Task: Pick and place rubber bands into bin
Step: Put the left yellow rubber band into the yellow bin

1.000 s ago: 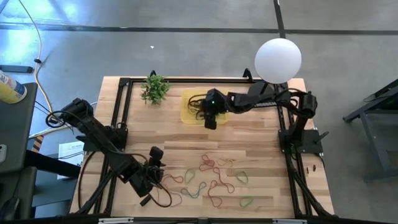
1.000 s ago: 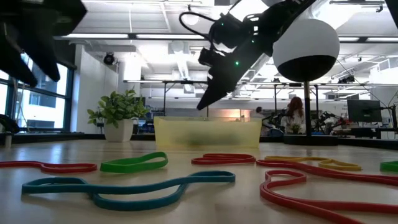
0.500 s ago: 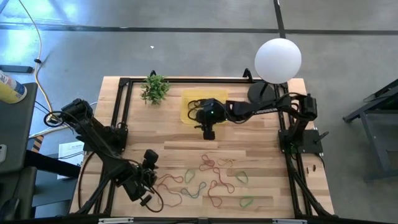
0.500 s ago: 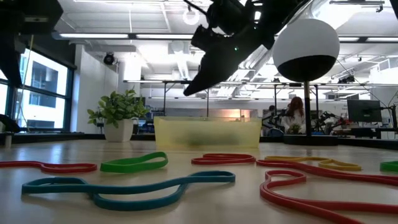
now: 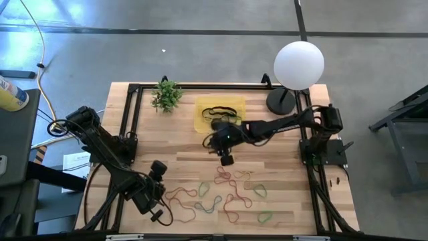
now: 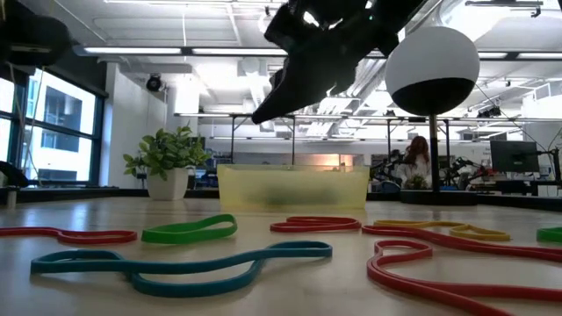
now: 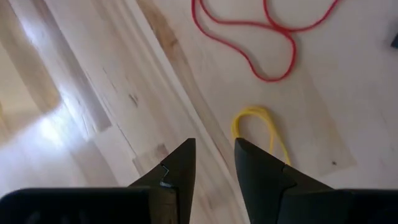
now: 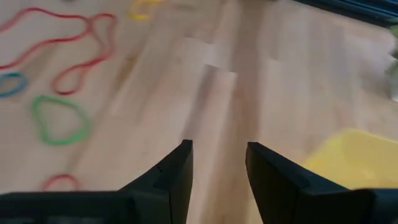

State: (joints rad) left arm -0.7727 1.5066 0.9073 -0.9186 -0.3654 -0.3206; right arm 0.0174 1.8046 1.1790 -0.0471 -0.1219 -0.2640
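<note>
Right gripper: my right gripper point(image 5: 227, 159) hangs mid-frame over bare wood, fingers point(image 8: 171, 174) apart, empty.
Left gripper: my left gripper point(image 5: 158, 215) waits lower left, fingers point(image 7: 180, 168) parted, empty.
Bin: the bin point(image 5: 235, 104) sits upper centre, dark bands inside.
Rubber bands: the rubber bands point(image 5: 231, 197) lie scattered lower centre.
Risk: I judge overlapping loops could snag, so one pinch drags neighbours along.

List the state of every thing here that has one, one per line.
Right claw: open, empty, above the table between bin and bands.
Left claw: open, empty, at the table's near-left.
Bin: upright, holds some dark bands.
Bands: loose, flat on the table, outside the bin.
Plant: upright beside the bin.
</note>
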